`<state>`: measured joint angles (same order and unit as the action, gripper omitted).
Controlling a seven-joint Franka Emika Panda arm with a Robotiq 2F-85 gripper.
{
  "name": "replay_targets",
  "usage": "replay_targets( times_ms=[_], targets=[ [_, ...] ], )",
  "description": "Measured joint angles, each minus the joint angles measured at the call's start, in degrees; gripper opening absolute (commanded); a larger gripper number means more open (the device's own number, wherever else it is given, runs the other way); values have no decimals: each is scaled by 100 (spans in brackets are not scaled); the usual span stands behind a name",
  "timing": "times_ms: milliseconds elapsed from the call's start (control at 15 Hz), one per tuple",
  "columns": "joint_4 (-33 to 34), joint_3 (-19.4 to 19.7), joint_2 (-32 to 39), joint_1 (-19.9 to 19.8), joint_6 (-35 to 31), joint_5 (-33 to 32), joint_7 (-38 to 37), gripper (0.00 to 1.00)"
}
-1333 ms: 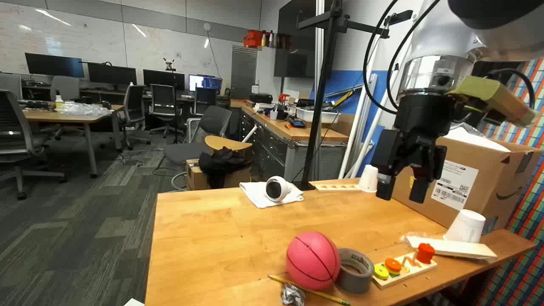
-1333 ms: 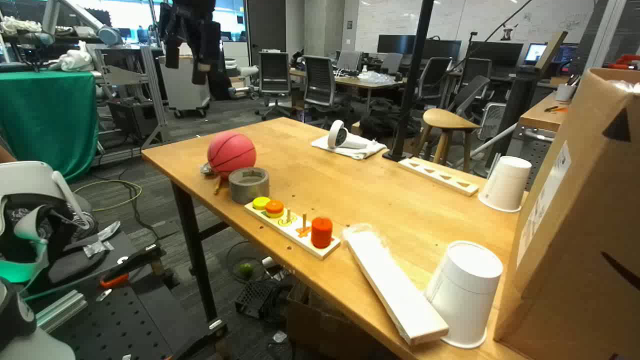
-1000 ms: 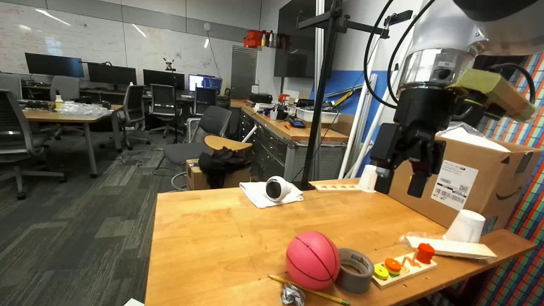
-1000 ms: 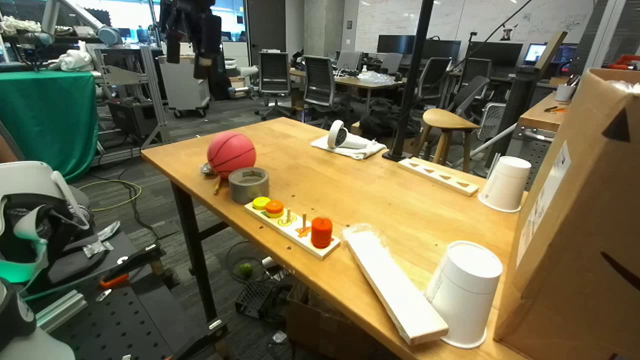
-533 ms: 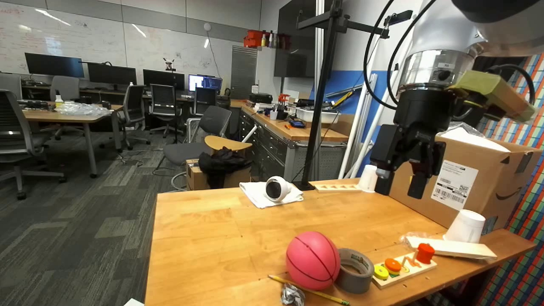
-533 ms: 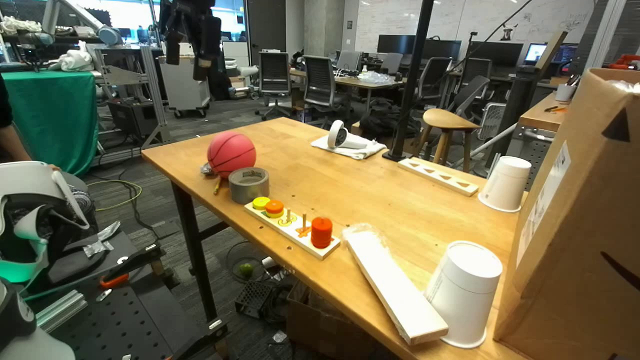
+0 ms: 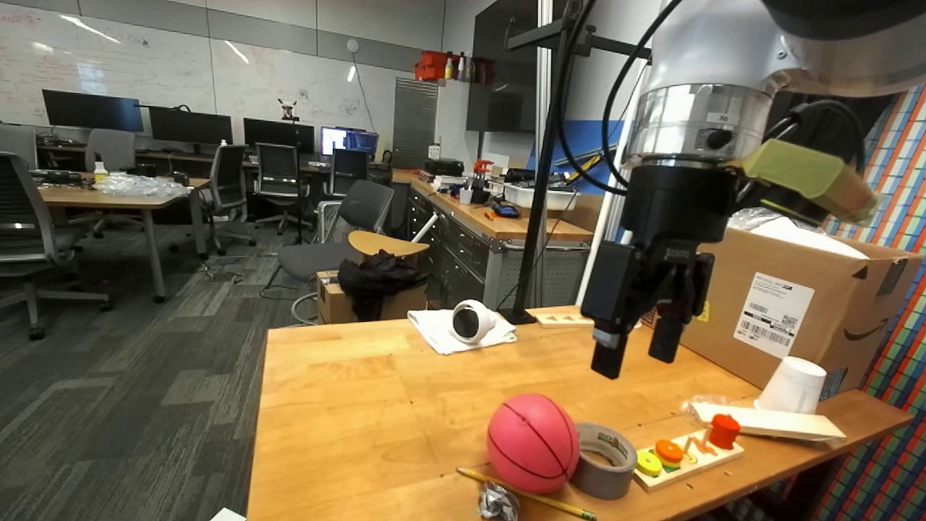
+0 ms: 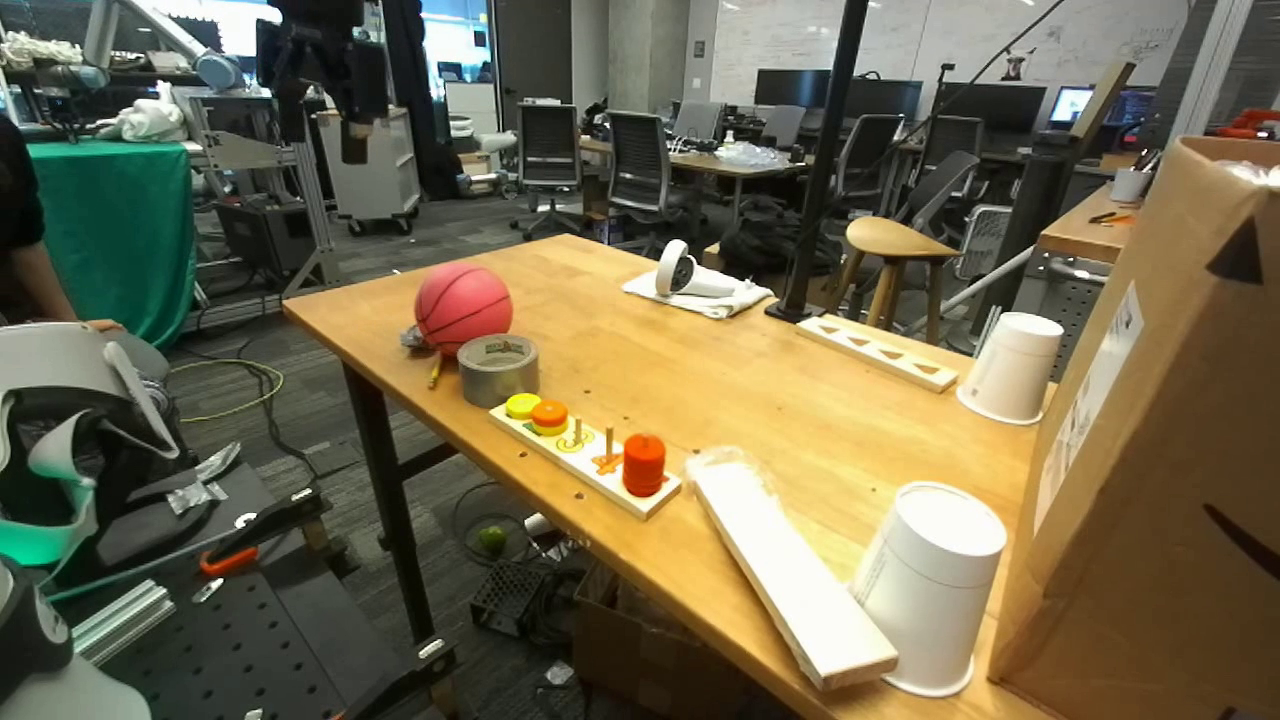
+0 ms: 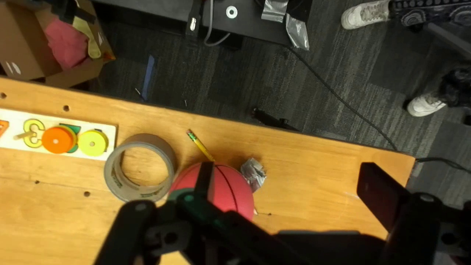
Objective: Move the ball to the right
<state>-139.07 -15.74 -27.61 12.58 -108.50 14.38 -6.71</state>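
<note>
While the gripper (image 7: 636,354) hangs empty, jaws apart, we find the ball (image 7: 533,443) on the table (image 7: 347,405) just beside the tape roll (image 7: 605,481); grasp and rightward move, we judge, both remain.

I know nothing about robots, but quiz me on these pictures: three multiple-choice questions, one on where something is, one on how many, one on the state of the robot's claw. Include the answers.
1. Where is the pink ball relative to the grey tape roll?
A) inside its ring
B) beside it
C) underneath it

2. How many white cups stand on the table?
A) two
B) four
C) five

3. What state is the gripper in?
A) shut on the ball
B) shut on a cup
C) open

1 B: both exterior views show them side by side.
2 A: an exterior view shows one nearer and one farther off.
3 C: the fingers stand wide apart in the wrist view.
</note>
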Motion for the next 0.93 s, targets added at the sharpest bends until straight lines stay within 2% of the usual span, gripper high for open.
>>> replay_targets(
  times_ms=[267,533,733,933],
  targets=[
    [5,-377,261,350,-801,0,7,100],
    [46,-451,839,648,-1555,62,235,100],
    [123,-375,1437,758,-2043,371,866,100],
    [312,-280,2027,777,-2188,693,1571,100]
  ],
)
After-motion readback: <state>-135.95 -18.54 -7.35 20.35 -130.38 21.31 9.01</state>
